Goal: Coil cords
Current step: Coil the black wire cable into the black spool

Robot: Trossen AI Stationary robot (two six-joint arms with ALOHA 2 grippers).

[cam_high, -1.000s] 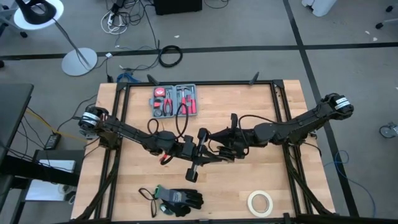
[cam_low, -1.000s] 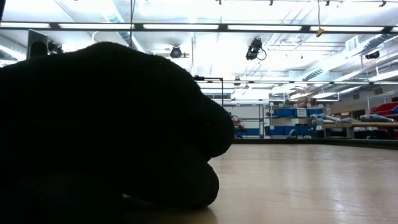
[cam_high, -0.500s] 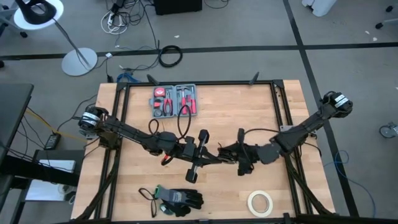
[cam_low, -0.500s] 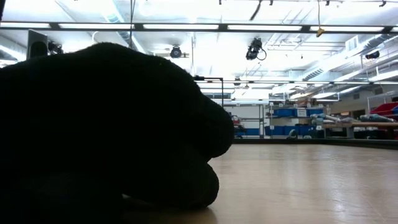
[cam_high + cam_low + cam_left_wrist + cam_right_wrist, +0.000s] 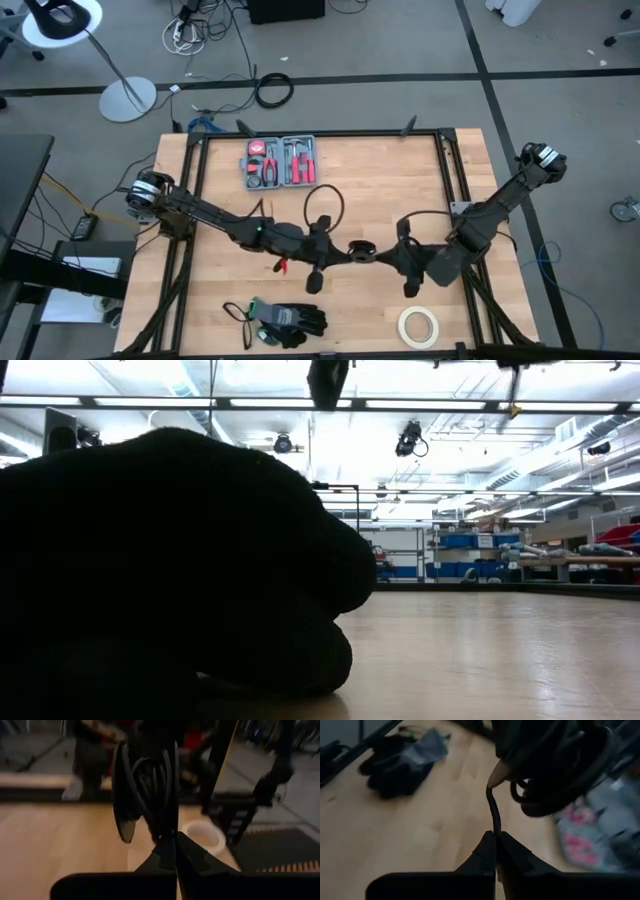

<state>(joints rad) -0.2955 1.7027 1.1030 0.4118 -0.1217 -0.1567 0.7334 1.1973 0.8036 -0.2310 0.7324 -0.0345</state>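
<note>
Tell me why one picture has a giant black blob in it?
In the low view, a dark thing sits right against the camera, backlit by bright ceiling lights, so it shows only as a silhouette. In the left wrist view, the cord looks dim and soft; in the right wrist view, the gloves are blurry.

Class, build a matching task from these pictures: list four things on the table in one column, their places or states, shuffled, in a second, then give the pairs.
Things:
1. cord
2. tool tray
3. tape roll
4. gloves

Places or states:
A. near edge, on the right arm's side
B. pinched between the left gripper and right gripper
C. far side, holding red-handled tools
D. near edge, beside a green tag

Pairs: 1-B, 2-C, 3-A, 4-D
</note>
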